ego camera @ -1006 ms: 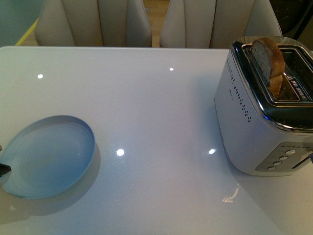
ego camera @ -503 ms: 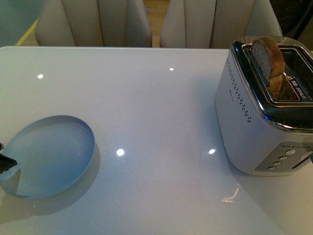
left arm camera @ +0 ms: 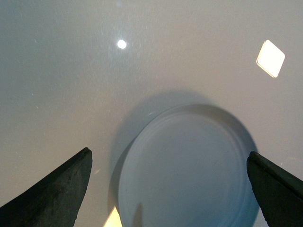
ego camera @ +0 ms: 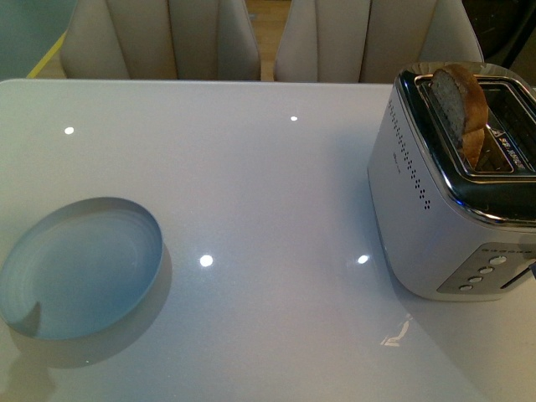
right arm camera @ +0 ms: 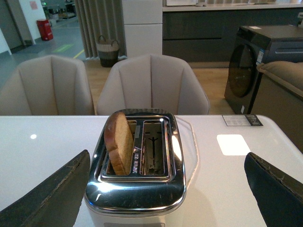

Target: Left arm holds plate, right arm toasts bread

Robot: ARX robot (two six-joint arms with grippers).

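Observation:
The pale blue-grey plate (ego camera: 80,268) lies flat on the white table at the near left; it also shows in the left wrist view (left arm camera: 187,168). My left gripper (left arm camera: 169,189) is open and hovers above the plate, its two dark fingers spread wide to either side; it is out of the front view. The bread slice (ego camera: 460,105) stands upright in the left slot of the silver toaster (ego camera: 452,193) at the right; the right wrist view shows the bread (right arm camera: 119,142) too. My right gripper (right arm camera: 168,194) is open and empty, near the toaster (right arm camera: 137,189), on its front side.
The toaster's second slot (right arm camera: 154,146) is empty. Beige chairs (ego camera: 159,38) stand behind the table's far edge. The white glossy table (ego camera: 276,193) runs between plate and toaster. A dark appliance (right arm camera: 265,61) stands far right in the room.
The left gripper's fingertip, seen at the plate's left edge earlier, has left the front view. The plate, toaster and bread have not moved.

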